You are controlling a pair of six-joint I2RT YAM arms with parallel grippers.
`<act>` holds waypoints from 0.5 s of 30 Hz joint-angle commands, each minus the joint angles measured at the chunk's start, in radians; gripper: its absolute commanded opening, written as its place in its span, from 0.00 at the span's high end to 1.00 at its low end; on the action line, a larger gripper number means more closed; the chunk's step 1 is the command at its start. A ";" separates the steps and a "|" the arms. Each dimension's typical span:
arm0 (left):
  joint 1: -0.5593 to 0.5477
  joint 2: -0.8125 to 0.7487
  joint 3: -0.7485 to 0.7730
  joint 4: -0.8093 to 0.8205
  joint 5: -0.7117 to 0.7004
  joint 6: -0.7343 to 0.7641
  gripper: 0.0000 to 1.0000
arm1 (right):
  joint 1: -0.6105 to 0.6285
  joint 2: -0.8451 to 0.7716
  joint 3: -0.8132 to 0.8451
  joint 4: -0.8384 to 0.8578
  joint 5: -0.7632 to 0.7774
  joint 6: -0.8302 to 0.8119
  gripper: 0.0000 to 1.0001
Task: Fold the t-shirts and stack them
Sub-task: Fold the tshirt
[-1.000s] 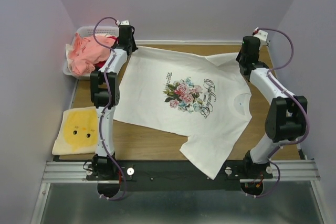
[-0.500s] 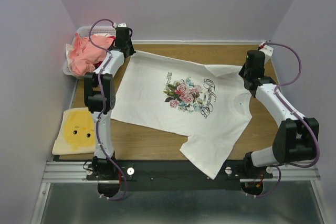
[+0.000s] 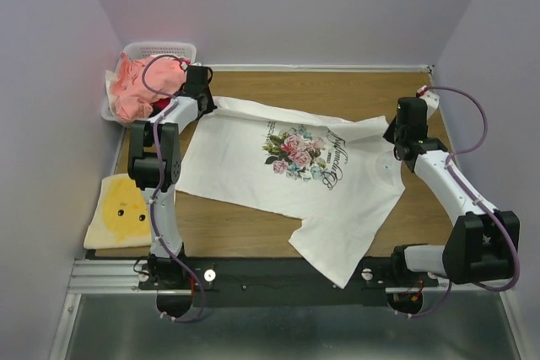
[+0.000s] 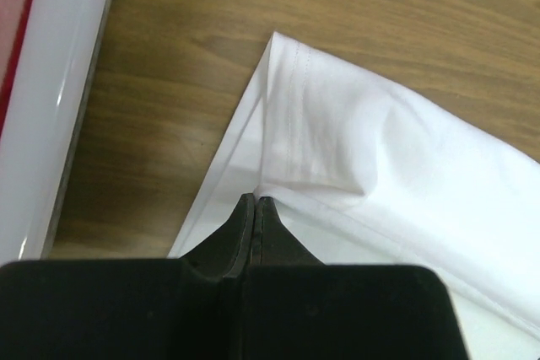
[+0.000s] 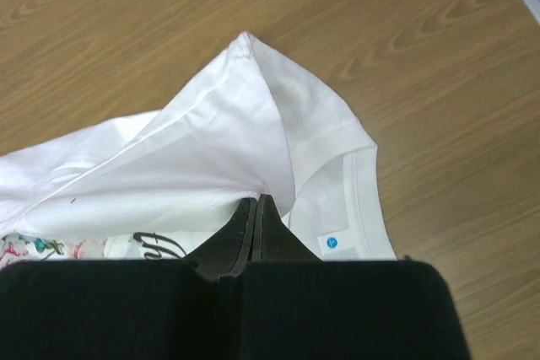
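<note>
A white t-shirt (image 3: 295,183) with a floral print and dark script lies spread on the wooden table, its far edge turned over toward me. My left gripper (image 3: 205,100) is shut on the shirt's far left hem corner (image 4: 287,115), the cloth pinched at the jaw tips (image 4: 255,200). My right gripper (image 3: 396,135) is shut on the far right sleeve (image 5: 253,115), which is folded over beside the collar (image 5: 359,208). Salmon-pink t-shirts (image 3: 139,82) are heaped in the white basket (image 3: 160,46) at the far left.
A folded yellow shirt with a chick face (image 3: 125,210) lies at the near left of the table. The basket's white wall (image 4: 59,82) runs along the left of the left wrist view. Bare wood (image 3: 321,86) shows behind the shirt.
Both grippers have pulled the shirt's far edge toward me. The left hem corner and the right sleeve have come away from the back of the table and folded over the shirt.
</note>
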 commanded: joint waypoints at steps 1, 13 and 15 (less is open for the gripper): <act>-0.007 -0.070 -0.044 0.015 -0.030 -0.027 1.00 | -0.003 -0.053 -0.055 -0.078 -0.041 0.053 0.99; -0.011 -0.053 -0.065 -0.014 -0.030 -0.054 1.00 | -0.003 -0.116 -0.146 -0.136 -0.078 0.085 0.99; -0.013 -0.053 -0.067 -0.022 -0.043 -0.059 1.00 | -0.001 -0.121 -0.161 -0.139 -0.079 0.091 0.99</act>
